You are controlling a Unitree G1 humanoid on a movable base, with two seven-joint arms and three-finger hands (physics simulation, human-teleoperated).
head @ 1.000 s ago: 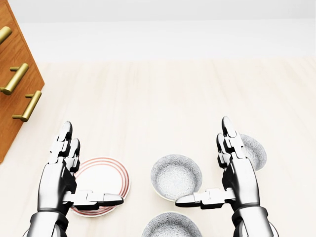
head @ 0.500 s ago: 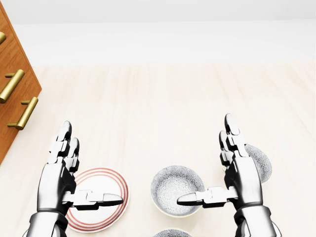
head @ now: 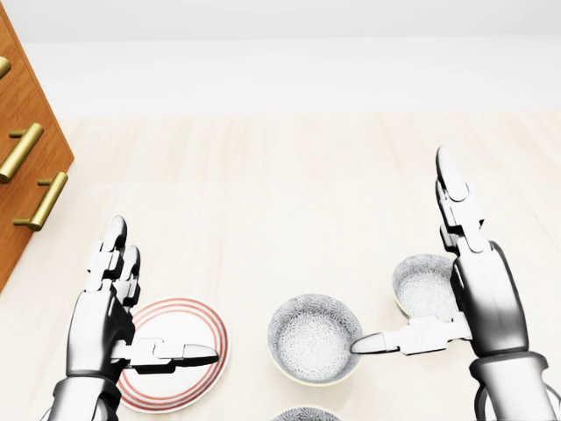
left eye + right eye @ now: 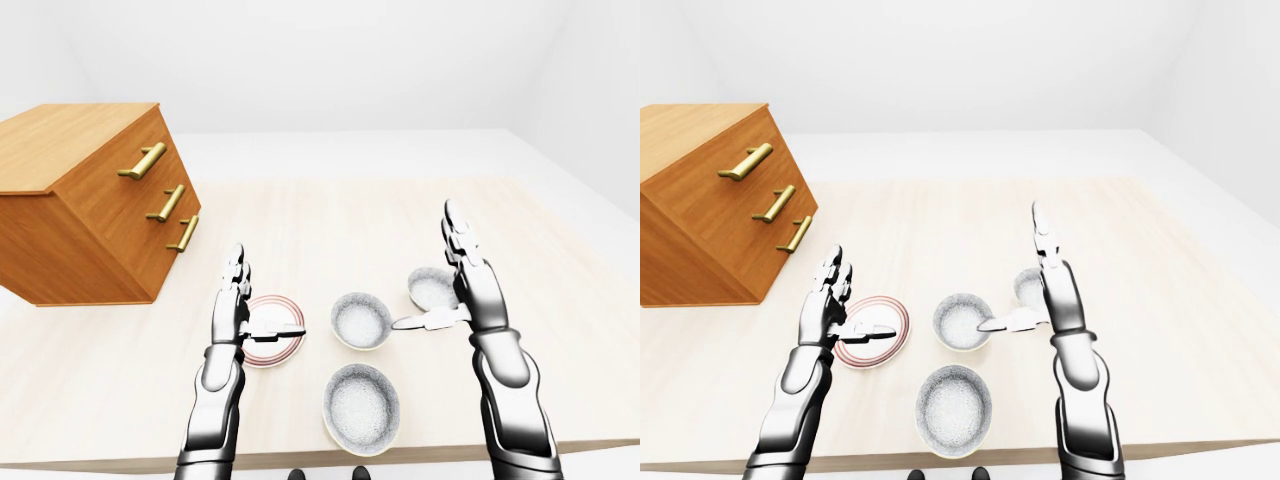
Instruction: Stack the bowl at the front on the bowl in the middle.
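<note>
Right hand spread wide, holding nothing; fingers straight and pointing to the top of the head view, thumb stuck out sideways to view left; hand appears raised off the table, palm facing the left hand. Just beside the palm on its thumb side, a speckled grey bowl, partly hidden by the hand; cannot tell if it is touched. Thumb tip sits at the right rim of the middle bowl; contact not clear. Middle bowl upright and empty, between the two hands, nearer the right one. Front bowl lies below the middle bowl in the left-eye view, just left of the right forearm and near the table's bottom edge; upright, empty, apart from the middle bowl, not stacked; in the head view only a sliver shows at the bottom edge. Left hand also wide open and empty; fingers up, thumb pointing view right over a white plate with red rings; plate lies flat under that hand. Well apart, up and left of the left hand, a wooden chest of drawers with brass handles stands on the table.
</note>
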